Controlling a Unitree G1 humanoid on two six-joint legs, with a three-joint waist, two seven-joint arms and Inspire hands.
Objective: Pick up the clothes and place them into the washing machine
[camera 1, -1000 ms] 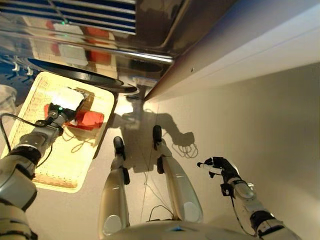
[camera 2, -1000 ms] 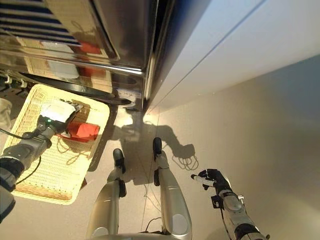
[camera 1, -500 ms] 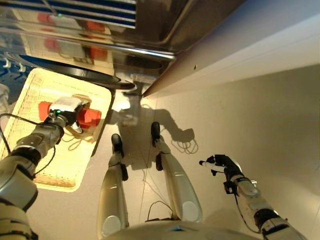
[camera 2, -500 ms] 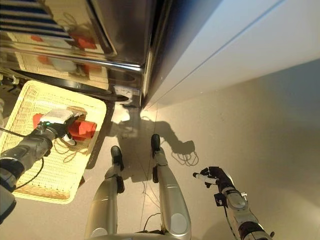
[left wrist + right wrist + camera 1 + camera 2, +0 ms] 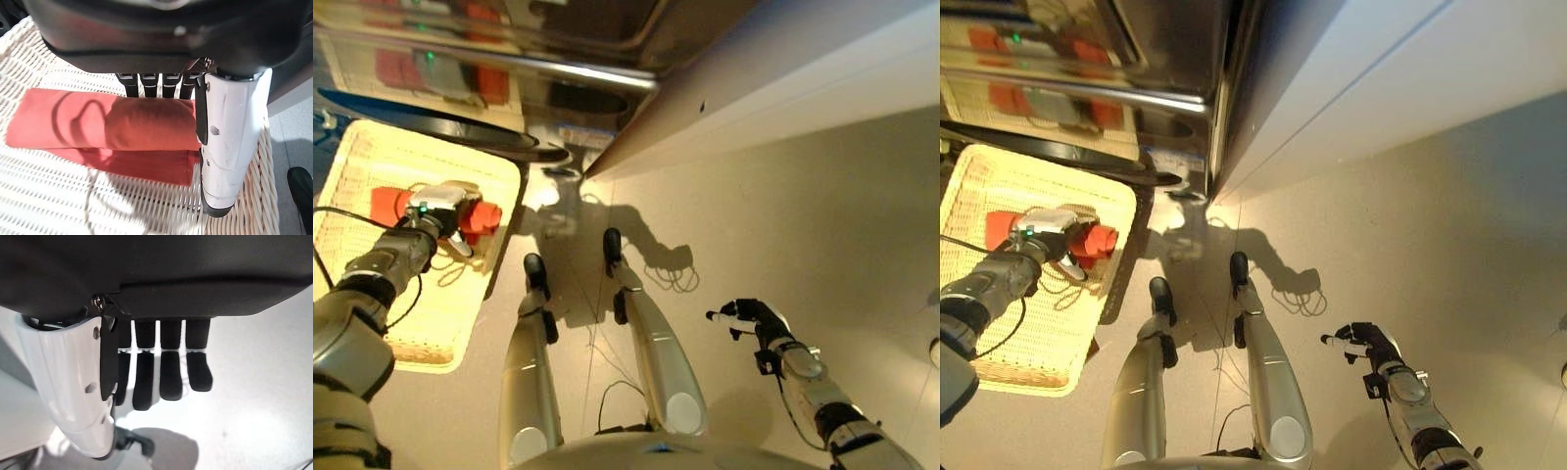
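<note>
Down in the wicker basket [image 5: 352,323], my left hand [image 5: 438,208] fingers [image 5: 155,84] are open at the red cloth [image 5: 122,129]; right hand [image 5: 752,318] fingers hang released.

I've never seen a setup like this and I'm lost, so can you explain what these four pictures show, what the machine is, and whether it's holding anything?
This is a humanoid robot standing on a floor, seen through its own cameras. Two pictures come from its head, looking down; the other two come from cameras on its wrists, looking along each hand.

To its left a wicker basket sits on the floor, with a folded red cloth inside. The left hand is down in the basket at the cloth: the wrist picture shows its fingers behind the fold and its white-covered thumb beside it, so it looks about to grasp, but I cannot tell if it grips yet.

The right hand hangs over bare floor, fingers relaxed, holding nothing.

The shiny machine ahead is presumably the washer.
</note>
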